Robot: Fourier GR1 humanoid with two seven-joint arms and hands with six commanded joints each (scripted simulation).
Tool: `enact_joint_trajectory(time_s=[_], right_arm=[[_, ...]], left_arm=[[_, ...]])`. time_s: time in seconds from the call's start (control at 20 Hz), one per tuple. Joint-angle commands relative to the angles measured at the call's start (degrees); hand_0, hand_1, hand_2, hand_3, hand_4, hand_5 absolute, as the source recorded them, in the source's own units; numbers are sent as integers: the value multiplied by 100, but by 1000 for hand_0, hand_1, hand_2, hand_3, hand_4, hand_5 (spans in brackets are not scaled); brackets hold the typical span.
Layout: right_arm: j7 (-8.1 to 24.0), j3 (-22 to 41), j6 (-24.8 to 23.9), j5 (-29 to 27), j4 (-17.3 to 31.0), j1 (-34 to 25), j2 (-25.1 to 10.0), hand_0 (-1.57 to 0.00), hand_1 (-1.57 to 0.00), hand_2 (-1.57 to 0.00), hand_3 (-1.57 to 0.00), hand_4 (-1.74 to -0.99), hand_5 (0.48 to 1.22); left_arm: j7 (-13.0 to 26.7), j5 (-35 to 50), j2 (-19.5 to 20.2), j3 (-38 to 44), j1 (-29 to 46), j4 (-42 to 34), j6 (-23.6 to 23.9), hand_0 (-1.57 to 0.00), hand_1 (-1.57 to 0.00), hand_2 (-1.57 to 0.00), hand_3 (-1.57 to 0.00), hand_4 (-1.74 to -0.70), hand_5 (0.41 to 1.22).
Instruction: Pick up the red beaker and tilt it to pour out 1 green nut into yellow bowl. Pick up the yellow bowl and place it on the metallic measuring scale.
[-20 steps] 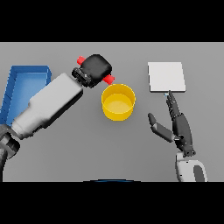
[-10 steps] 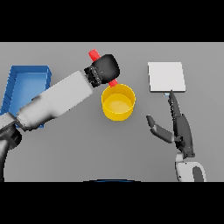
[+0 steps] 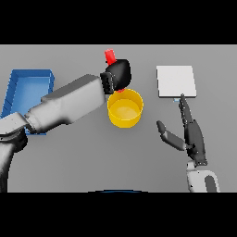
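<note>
**Desk:** What do you have on the left hand?

**Me:** My left hand (image 3: pixel 118 74) is curled round the beaker (image 3: pixel 110 56). It sits at about 12 o'clock from the bowl (image 3: pixel 124 108), right over the bowl's far rim. I see the beaker as a red stub sticking out above the hand towards 12 o'clock, and a sliver of red shows under the hand at the rim. The rest of it is hidden by the fingers.

**Desk:** And the bowl?

**Me:** It stands upright on the tabletop (image 3: pixel 83 152), near the middle of my view. Its inside looks plain yellow to me; I cannot make out a nut in it.

**Desk:** Where is the scale?

**Me:** The scale (image 3: pixel 175 81) is at roughly 2 o'clock from the bowl, a flat pale square lying on the tabletop, apart from the bowl with a clear gap between them.

**Desk:** Right hand?

**Me:** My right hand (image 3: pixel 193 136) is at 4 o'clock from the bowl, below the scale. Its fingers are straight and point towards 12 o'clock, the thumb splayed out towards the bowl. The fingertips (image 3: pixel 182 98) reach just up to the scale's near edge. It holds nothing.

**Desk:** Anything else on there?

**Me:** A blue tray (image 3: pixel 28 74) at 9 o'clock, well apart from the bowl. My left forearm crosses in front of its near right corner.
</note>
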Motion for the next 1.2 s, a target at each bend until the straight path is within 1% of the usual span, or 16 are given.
enact_joint_trajectory(time_s=[0.0,0.15,0.2,0.3,0.35,0.45,0.5,0.55,0.6,0.7,0.75,0.85,0.9,1.0,1.1,1.15], right_arm=[[16,-71,-30,-17,98,-62,-26,1,1,1,1,-1133,579],[-5,-54,-49,7,39,-93,-20,1,1,1,1,-1133,575],[-37,-18,-77,78,69,-38,-6,1,1,1,1,-1138,572],[67,16,-111,97,88,-93,73,1,1,1,1,-1138,565],[18,32,-154,153,75,-83,80,1,1,1,1,-1135,563],[-55,34,-70,89,-10,-33,28,1,1,1,1,-1130,554],[-31,22,-32,63,64,-86,11,1,1,1,1,-1131,553],[-61,33,-8,34,46,-102,21,1,1,1,1,-1128,554],[-20,54,-19,47,86,-138,58,1,1,1,1,-1117,554],[-128,25,92,-59,167,-127,9,1,1,1,1,-1104,563],[-114,29,95,-68,141,-206,9,1,1,1,1,-1102,572],[-178,-1,124,-92,163,-207,-55,1,1,1,1,-1105,578],[-113,43,143,-73,191,-221,-34,1,1,1,1,-1114,578],[-75,19,90,-43,216,-354,-45,1,1,1,1,-1121,588],[-97,19,127,-57,302,-345,-64,1,1,1,1,-1125,601],[-105,65,84,64,218,-282,-105,1,1,1,1,-1127,606]], left_arm=[[-18,-71,4,-83,-74,38,47,-1571,-1571,-1571,-1569,-1733,1221],[-155,-226,-59,-306,-473,52,39,-1571,-1571,-1571,-1570,-1733,1221],[-284,-211,-16,-314,-639,74,32,-1571,-1571,-1571,-1570,-1732,1221],[-535,-262,137,-351,-1164,237,41,-1571,-1571,-1571,-1570,-1729,1221],[-523,-223,118,-259,-1413,403,129,-1571,-1571,-1571,-1571,-1728,1221],[-506,-49,301,43,-1671,715,220,-1571,-1571,-1571,-1571,-1724,1221],[-495,-3,389,187,-1805,951,452,-1571,-1571,-1571,-1571,-1720,1221],[-416,123,486,398,-1967,1127,453,-1571,-1571,-1571,-1571,-1720,1221],[-329,303,585,638,-2079,1307,435,-1571,-1571,-1571,-1571,-1722,1221],[-100,812,703,1267,-2249,1827,245,-1571,-1571,-1571,-1571,-1728,1221],[102,1262,825,1780,-2281,2097,84,-1571,-1571,-1571,-1523,-1731,1221],[301,2068,1160,2662,-2276,2557,-6,-1571,-1571,-1571,-1509,-1735,1221],[332,2488,1322,3085,-2200,2791,-23,-1571,-1571,-1571,-1507,-1736,1221],[325,3194,1644,3749,-1942,3105,92,-1571,-1571,-1571,-1530,-1738,1221],[446,3781,1903,4250,-1578,3323,358,-1571,-1571,-1571,-1545,-1739,1221],[533,4040,1970,4442,-1375,3363,496,-1571,-1571,-1571,-1550,-1739,1221]])
